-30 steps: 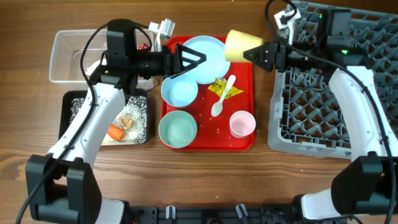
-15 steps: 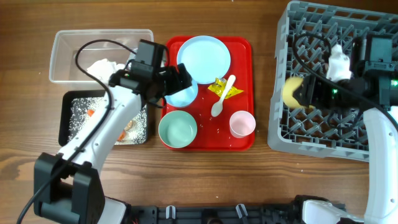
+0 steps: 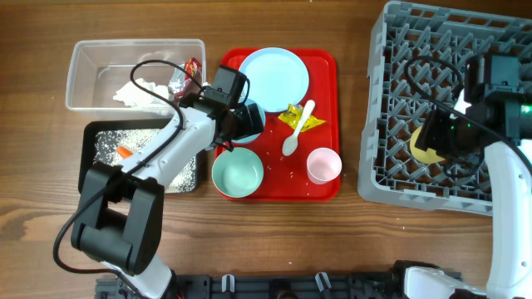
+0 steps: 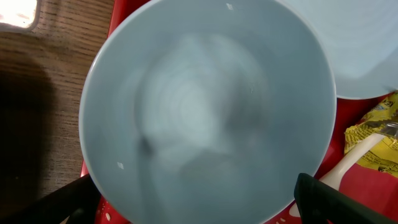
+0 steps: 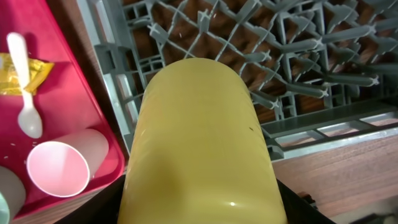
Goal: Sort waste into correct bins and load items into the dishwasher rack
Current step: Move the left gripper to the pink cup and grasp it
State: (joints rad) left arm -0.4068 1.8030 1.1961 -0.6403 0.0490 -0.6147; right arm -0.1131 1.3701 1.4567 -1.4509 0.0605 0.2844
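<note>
My left gripper (image 3: 247,123) hangs open over a pale blue bowl (image 3: 241,124) on the red tray. In the left wrist view that bowl (image 4: 205,106) fills the frame, with a black fingertip (image 4: 323,199) outside its rim on each side. My right gripper (image 3: 428,143) is shut on the yellow cup (image 5: 199,137), held low over the grey dishwasher rack (image 3: 449,50). On the tray also lie the plate (image 3: 273,77), a second bowl (image 3: 237,173), the pink cup (image 3: 323,164), the white spoon (image 3: 298,129) and a yellow wrapper (image 3: 301,116).
The clear tub (image 3: 83,66) at the back left holds a white napkin (image 3: 137,90) and a red wrapper (image 3: 193,66). In front of it the black tray (image 3: 104,133) holds rice and a carrot piece (image 3: 123,152). The red tray (image 3: 328,91) lies between bins and rack.
My right arm carried the yellow cup from beside the red tray over into the rack. My left gripper drew back from the plate to above the bowl, its jaws wider.
</note>
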